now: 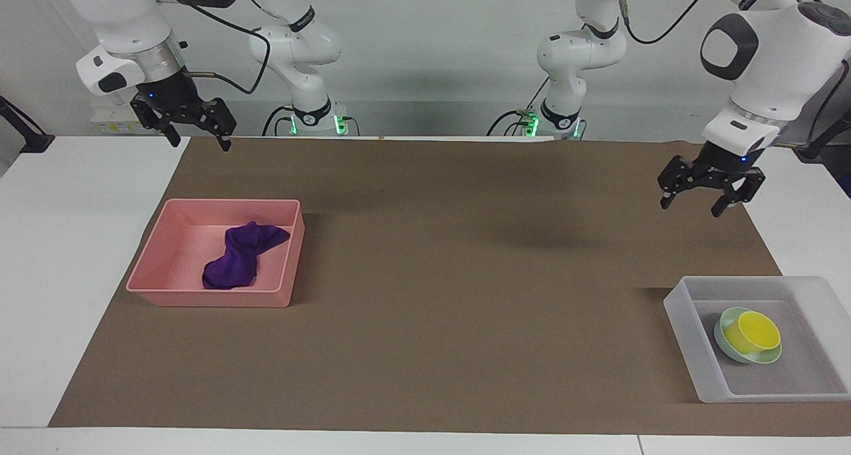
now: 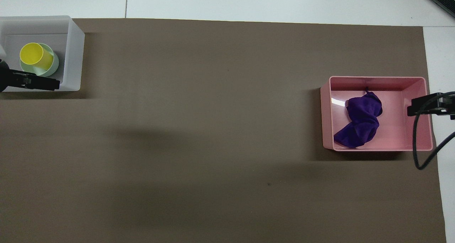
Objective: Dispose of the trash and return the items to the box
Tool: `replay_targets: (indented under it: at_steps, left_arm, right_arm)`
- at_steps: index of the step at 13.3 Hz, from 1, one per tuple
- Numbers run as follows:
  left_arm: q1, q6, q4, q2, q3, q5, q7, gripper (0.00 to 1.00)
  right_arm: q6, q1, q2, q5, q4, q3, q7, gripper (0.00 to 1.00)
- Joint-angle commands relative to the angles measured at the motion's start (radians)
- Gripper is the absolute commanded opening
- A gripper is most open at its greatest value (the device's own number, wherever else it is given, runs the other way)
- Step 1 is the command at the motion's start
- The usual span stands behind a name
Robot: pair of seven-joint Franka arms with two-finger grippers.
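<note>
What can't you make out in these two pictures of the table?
- Overhead view: most of the left tool is cut off by the picture's edge.
- Overhead view: only part of the right tool shows at the edge.
- Both views: the yellow cup hides the inside of the mint-green bowl.

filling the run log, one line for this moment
cup in bowl in box | rag in tray | both grippers open, raised

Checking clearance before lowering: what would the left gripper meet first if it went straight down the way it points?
Probably the bare brown mat; the left gripper hangs open, apparently short of the box.
</note>
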Motion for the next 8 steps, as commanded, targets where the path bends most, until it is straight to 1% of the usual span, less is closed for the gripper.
replay_targets:
  at_steps: [1, 2, 4, 5, 6, 8]
  left_arm:
    - [-0.026, -0.056, -0.023, -0.043, 0.008, -0.002, -0.036, 1.00]
    - [-0.034, -0.080, 0.000, -0.042, 0.007, -0.002, -0.041, 1.00]
    - [-0.038, -0.161, 0.091, -0.020, 0.004, 0.005, -0.042, 1.00]
    - [-0.041, -0.204, 0.139, 0.004, 0.002, 0.048, -0.047, 1.00]
    - [-0.064, -0.237, 0.174, 0.014, 0.002, 0.060, -0.068, 1.00]
    - [-0.092, -0.257, 0.187, 0.018, 0.007, 0.061, -0.108, 1.00]
  right_arm:
    - [0.018, -0.001, -0.019, 0.013, -0.026, -0.002, -0.014, 1.00]
    - [0.017, -0.001, -0.019, 0.013, -0.026, -0.002, -0.014, 1.00]
    - [0.018, -0.001, -0.019, 0.013, -0.026, -0.002, -0.014, 1.00]
    - [0.018, -0.001, -0.019, 0.013, -0.026, -0.002, -0.014, 1.00]
    - [0.017, -0.001, -0.019, 0.013, -0.026, -0.002, -0.014, 1.00]
    - [0.017, -0.001, -0.019, 0.013, -0.026, -0.002, -0.016, 1.00]
